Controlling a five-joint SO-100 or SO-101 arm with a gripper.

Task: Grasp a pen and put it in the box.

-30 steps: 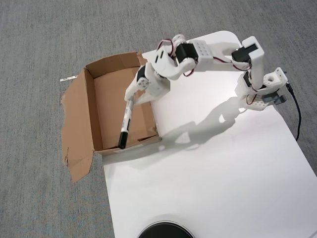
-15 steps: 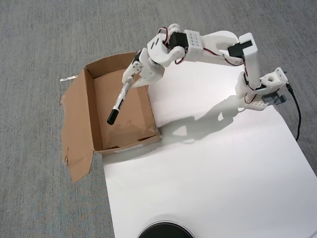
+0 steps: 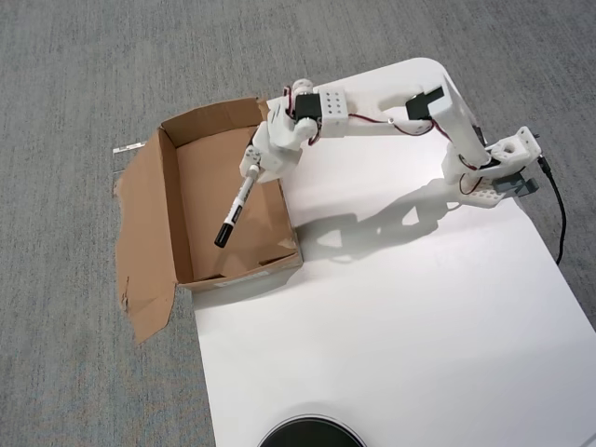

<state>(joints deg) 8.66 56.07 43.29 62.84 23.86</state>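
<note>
A grey carpet (image 3: 84, 56) fills most of the overhead view, and on it lies a white table (image 3: 391, 317) whose rounded corner sits at the top right. On the table's top left corner rests the box (image 3: 169, 200), brown cardboard, open at the top, with a ragged flap spread out over the carpet on its left side. The white arm (image 3: 382, 116) reaches from its base (image 3: 494, 172) near the table's right edge across to the box's right wall. A black cable (image 3: 557, 209) trails from the base down the right edge. At the bottom edge a dark round object (image 3: 312, 433) is partly cut off. The gripper (image 3: 251, 177) is clamped on the pen (image 3: 233, 214), its fingers closed around the white barrel's upper end. The pen slants down and to the left over the inside of the box, black cap lowest; whether the cap touches the box floor cannot be told.
</note>
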